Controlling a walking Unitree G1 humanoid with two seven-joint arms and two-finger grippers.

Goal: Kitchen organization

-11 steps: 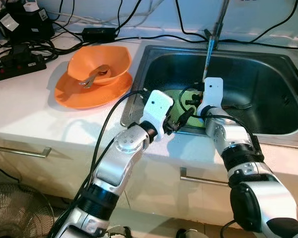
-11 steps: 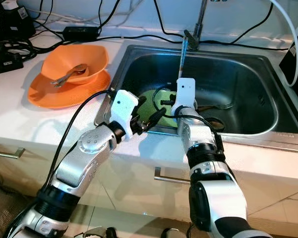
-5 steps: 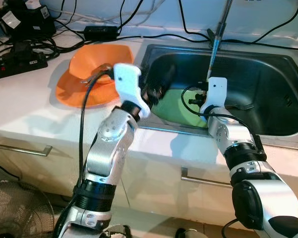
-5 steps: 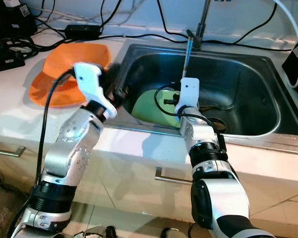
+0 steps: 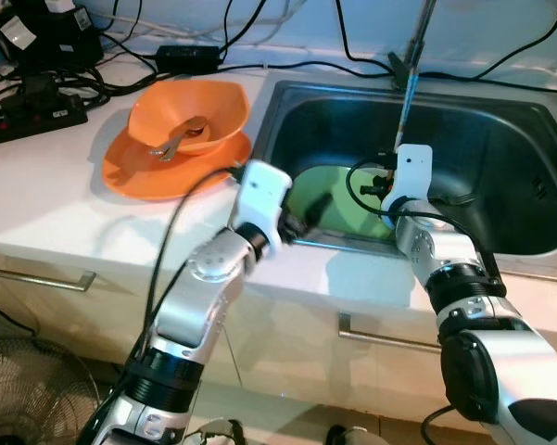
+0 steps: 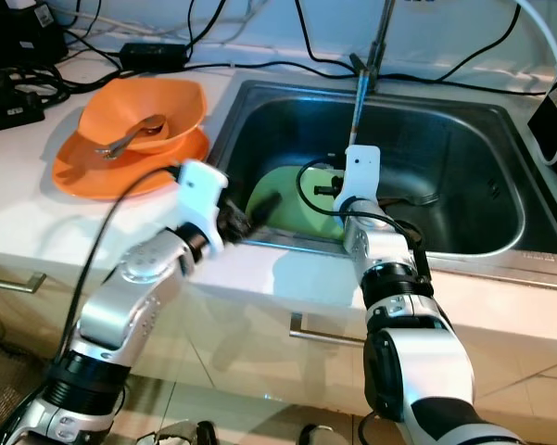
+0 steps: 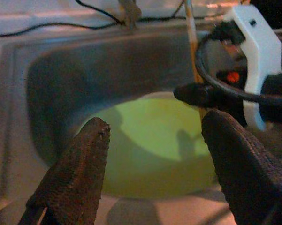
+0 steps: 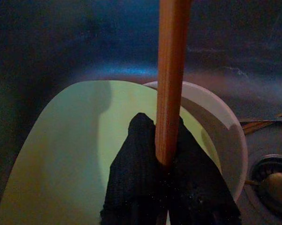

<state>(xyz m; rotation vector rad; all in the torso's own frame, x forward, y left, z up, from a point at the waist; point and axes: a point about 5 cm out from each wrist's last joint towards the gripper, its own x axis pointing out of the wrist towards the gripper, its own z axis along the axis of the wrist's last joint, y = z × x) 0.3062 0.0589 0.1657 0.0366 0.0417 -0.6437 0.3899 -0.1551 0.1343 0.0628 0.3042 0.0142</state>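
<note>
Lower now, the open, empty left hand (image 7: 150,154) faces the round light-green plate (image 7: 155,140) mid-frame; the right hand (image 8: 166,140) pinches a thin wooden stick (image 8: 171,70).

The left gripper (image 5: 308,212) is back down at the sink's near rim in the frame's centre, after rising toward the orange bowl (image 5: 188,119) at upper left half a second ago. Its fingers (image 7: 80,173) are spread, aimed at the green plate (image 5: 338,190).

A plate (image 5: 338,193) lies in the sink (image 5: 500,158), bowl (image 5: 187,116) to its left.
</note>
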